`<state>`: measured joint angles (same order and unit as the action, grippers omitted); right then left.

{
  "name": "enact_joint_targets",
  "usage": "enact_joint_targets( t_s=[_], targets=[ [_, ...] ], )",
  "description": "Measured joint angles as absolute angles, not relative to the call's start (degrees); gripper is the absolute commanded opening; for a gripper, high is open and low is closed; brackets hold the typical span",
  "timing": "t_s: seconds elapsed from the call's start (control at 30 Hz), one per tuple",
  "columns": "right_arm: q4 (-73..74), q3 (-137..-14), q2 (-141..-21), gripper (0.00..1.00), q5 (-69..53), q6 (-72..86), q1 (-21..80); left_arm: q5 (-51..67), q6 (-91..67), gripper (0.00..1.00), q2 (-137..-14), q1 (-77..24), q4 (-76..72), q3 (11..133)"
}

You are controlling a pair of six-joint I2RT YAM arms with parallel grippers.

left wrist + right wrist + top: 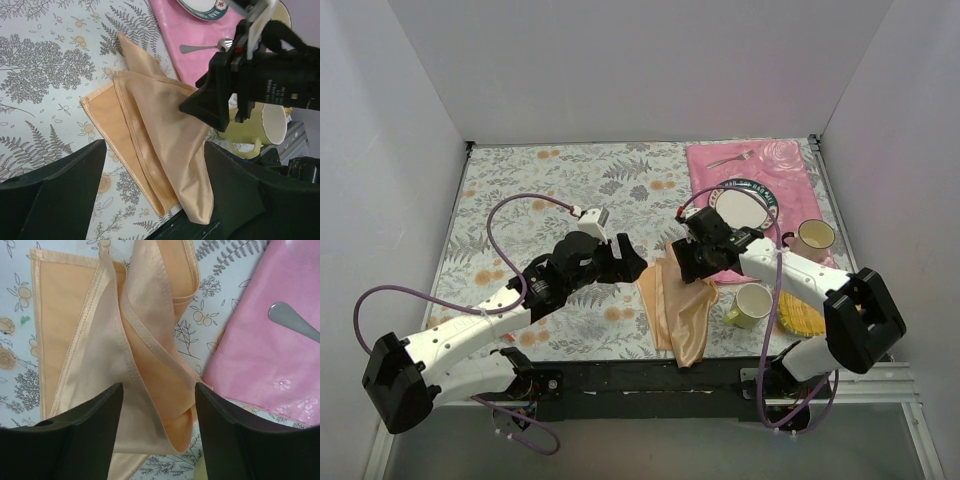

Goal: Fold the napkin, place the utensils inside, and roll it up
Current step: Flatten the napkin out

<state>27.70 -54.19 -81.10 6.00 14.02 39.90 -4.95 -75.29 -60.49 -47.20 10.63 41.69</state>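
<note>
Down at the near edge of the table (550, 190) sits the narrow tail of the napkin (682, 310), almost over the black base rail (650, 378); from there its long axis runs away from the arm bases, leaning a little left, and the cloth widens toward its far end. It lies loosely doubled over itself, hems crossing, not a clean fold. A green mug (752, 305) stands just right of it, close by. Over the wide far end hang the right jaws only. Right arm (790, 268) reaches in from the right, its jaws spread and empty, pointing down with a raised crease of the napkin between them in the wrist view; whether the tips touch cloth I cannot tell. Left arm (470, 330) reaches in from the left, its jaws likewise apart and holding nothing, just off the napkin's far-left edge, so the cloth lies to their right and toward the bases. Right jaws look nearer the cloth. Any next pinch probably has to take the far hem and work along that near-far axis. Farther back, on the pink placemat (790, 170), the spoon (202, 48) lies near the plate (767, 197), and the fork (730, 158) lies beyond the plate, well apart from the napkin.
</note>
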Motion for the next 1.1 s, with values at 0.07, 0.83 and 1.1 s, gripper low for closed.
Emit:
enact_joint_targets(
  t_s=[0.07,0.83,1.1],
  targets=[
    [27.49,-54.19,-83.2,0.4,5.19,12.91,39.92,-5.5,-75.68,0.84,-59.29,-47.2,10.63,41.71],
    [18.55,-55.51,-80.42,0.92,-5.69,20.49,50.7,-13.91,-91.33,0.88,-58.98,-41.69,25.61,46.44],
    [25.8,-65.93,-91.72,0.84,-4.32,8.62,39.57,-0.21,-88.27,0.92,-72.47,-41.82,20.38,44.1]
  ],
)
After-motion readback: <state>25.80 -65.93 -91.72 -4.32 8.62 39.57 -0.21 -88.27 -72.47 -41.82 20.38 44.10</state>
